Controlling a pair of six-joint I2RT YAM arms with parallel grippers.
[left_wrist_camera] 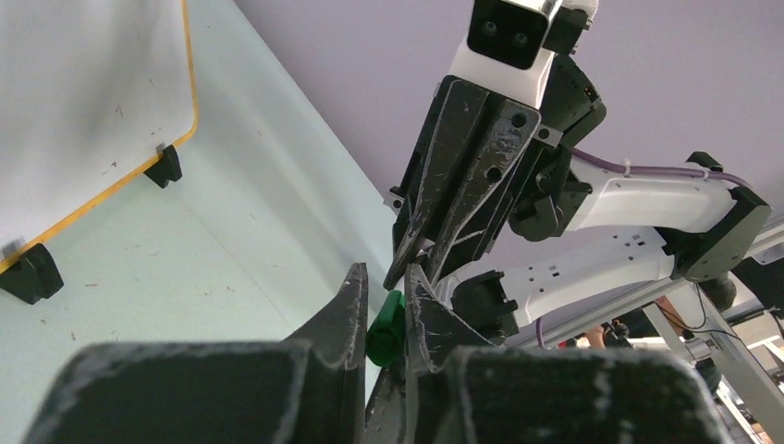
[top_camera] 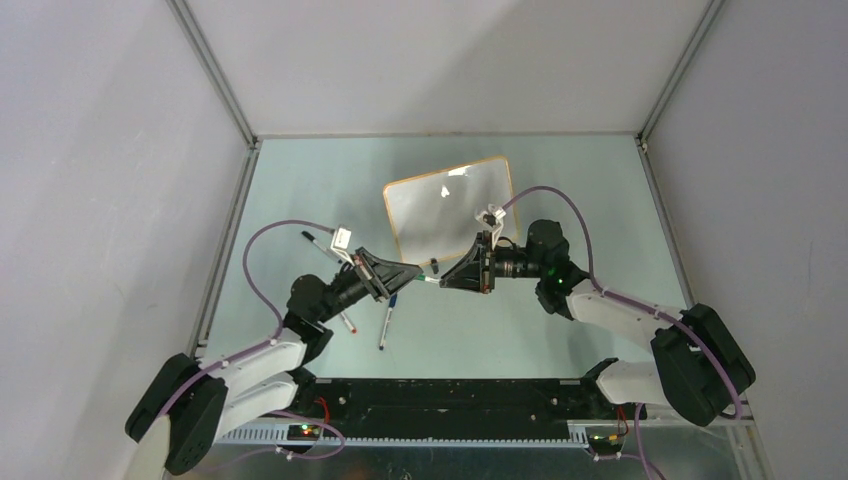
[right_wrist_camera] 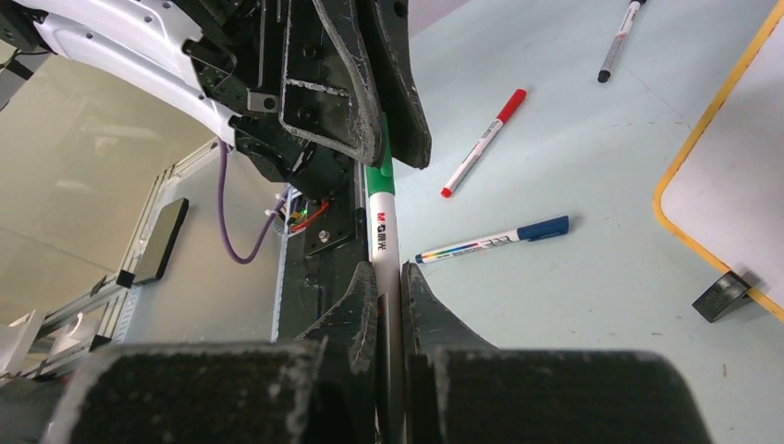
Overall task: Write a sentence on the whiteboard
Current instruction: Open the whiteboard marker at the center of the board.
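Observation:
The whiteboard (top_camera: pixel 450 205) stands behind the grippers with its orange-framed face bare white; the sentence does not show on it. In mid-air in front of it my two grippers meet tip to tip. My right gripper (right_wrist_camera: pixel 388 273) is shut on the white barrel of a green marker (right_wrist_camera: pixel 381 231), which points at the left arm. The marker's green cap (left_wrist_camera: pixel 388 328) sits pinched between the fingers of my left gripper (left_wrist_camera: pixel 384 277). In the top view the left gripper (top_camera: pixel 415 270) and the right gripper (top_camera: pixel 445 280) are almost touching.
A red marker (right_wrist_camera: pixel 483 143), a blue-capped marker (right_wrist_camera: pixel 490 242) and a black marker (right_wrist_camera: pixel 618 42) lie on the pale green table under and left of the grippers. The board rests on black clip feet (left_wrist_camera: pixel 32 273). Grey walls enclose the table.

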